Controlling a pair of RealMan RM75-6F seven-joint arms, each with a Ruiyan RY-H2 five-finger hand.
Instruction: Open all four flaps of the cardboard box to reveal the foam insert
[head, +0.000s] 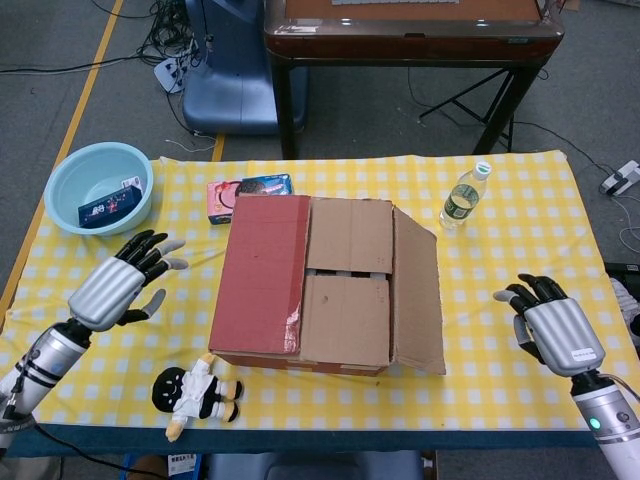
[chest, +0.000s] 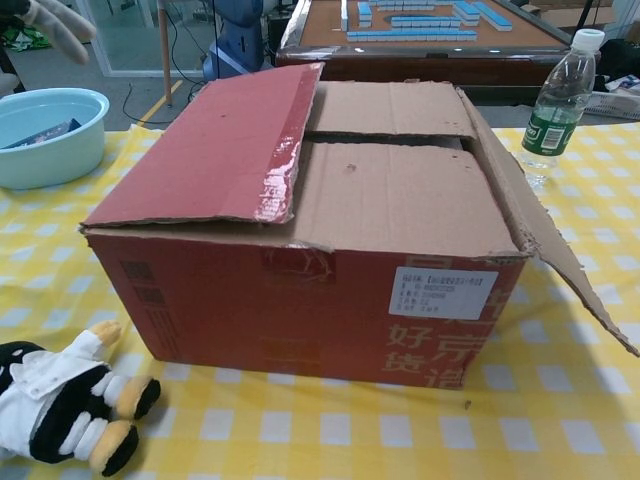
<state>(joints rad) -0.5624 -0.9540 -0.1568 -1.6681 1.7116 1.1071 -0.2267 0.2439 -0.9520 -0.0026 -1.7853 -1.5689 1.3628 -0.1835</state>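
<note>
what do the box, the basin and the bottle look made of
Box: corrugated cardboard, matte brown inside, red printed outside, with torn glossy tape on the red flap. Basin: probably plastic, smooth pale blue. Bottle: clear plastic by the look, see-through, with a green label.
</note>
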